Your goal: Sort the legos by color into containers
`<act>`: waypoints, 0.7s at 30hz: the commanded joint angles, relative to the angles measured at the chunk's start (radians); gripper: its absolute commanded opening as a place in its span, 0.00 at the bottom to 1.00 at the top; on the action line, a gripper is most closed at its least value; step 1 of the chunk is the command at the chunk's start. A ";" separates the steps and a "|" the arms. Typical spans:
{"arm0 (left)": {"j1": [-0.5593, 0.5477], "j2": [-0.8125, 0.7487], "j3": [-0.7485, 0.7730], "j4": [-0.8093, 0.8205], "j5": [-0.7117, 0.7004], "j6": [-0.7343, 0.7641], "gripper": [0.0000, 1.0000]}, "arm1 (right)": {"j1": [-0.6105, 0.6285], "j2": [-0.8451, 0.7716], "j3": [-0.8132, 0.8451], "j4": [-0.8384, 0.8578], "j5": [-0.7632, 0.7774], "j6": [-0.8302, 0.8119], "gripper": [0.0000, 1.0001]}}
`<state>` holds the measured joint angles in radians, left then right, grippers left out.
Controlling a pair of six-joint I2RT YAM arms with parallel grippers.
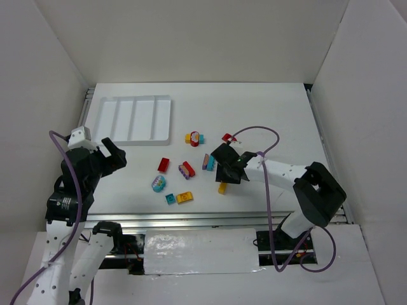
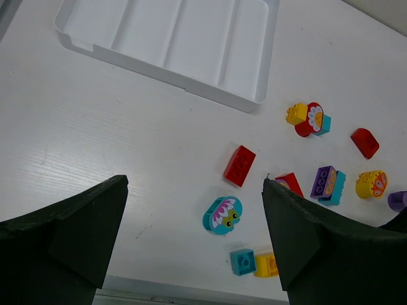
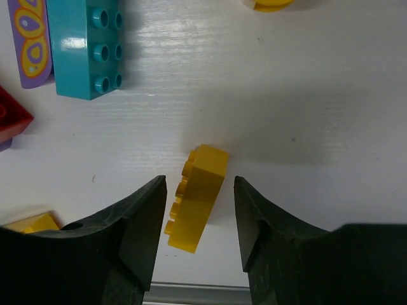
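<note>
The white tray (image 1: 133, 119) with four long compartments lies at the back left, with no bricks in it; it also shows in the left wrist view (image 2: 178, 44). Legos are scattered mid-table. My right gripper (image 1: 224, 180) is open and low over the table, its fingers either side of a yellow brick (image 3: 197, 197) lying on its side, with a gap on both sides; the gripper (image 3: 200, 181) does not touch it. My left gripper (image 1: 119, 157) is open and empty, held above the table left of the legos (image 2: 194, 184).
Near the yellow brick lie a teal brick (image 3: 86, 47), a purple piece (image 3: 28, 38) and a red piece (image 3: 13, 114). Further left lie a red brick (image 2: 240, 165), a teal oval piece (image 2: 222, 215) and small teal (image 2: 242, 261) and yellow bricks. The table's metal front edge is close.
</note>
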<state>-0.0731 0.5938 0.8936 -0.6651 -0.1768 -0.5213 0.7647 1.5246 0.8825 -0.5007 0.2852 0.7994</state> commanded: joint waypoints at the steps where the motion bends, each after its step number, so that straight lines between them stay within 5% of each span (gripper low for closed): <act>1: 0.006 0.004 -0.004 0.050 0.019 0.029 1.00 | 0.007 0.031 -0.010 0.083 -0.021 0.012 0.55; 4: 0.006 0.006 -0.005 0.048 0.019 0.029 1.00 | 0.007 0.052 -0.019 0.093 -0.031 0.014 0.54; 6: 0.006 0.006 -0.005 0.050 0.020 0.029 1.00 | 0.007 0.042 -0.034 0.103 -0.027 0.014 0.31; 8: 0.006 0.008 -0.005 0.052 0.023 0.030 0.99 | 0.008 0.036 -0.033 0.105 -0.021 0.011 0.29; 11: 0.006 0.014 -0.002 0.048 0.036 0.030 1.00 | 0.007 0.002 -0.027 0.106 -0.020 -0.005 0.05; 13: 0.006 0.012 0.001 0.059 0.077 0.044 1.00 | 0.008 -0.084 -0.051 0.143 -0.075 -0.058 0.00; 16: 0.004 0.020 0.004 0.087 0.285 0.066 1.00 | 0.031 -0.266 -0.106 0.282 -0.252 -0.198 0.00; 21: -0.005 0.061 -0.054 0.237 0.713 -0.152 0.99 | 0.133 -0.493 -0.185 0.433 -0.497 -0.428 0.00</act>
<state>-0.0731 0.6376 0.8806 -0.5728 0.2241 -0.5533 0.8433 1.1164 0.7105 -0.2260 -0.0254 0.5476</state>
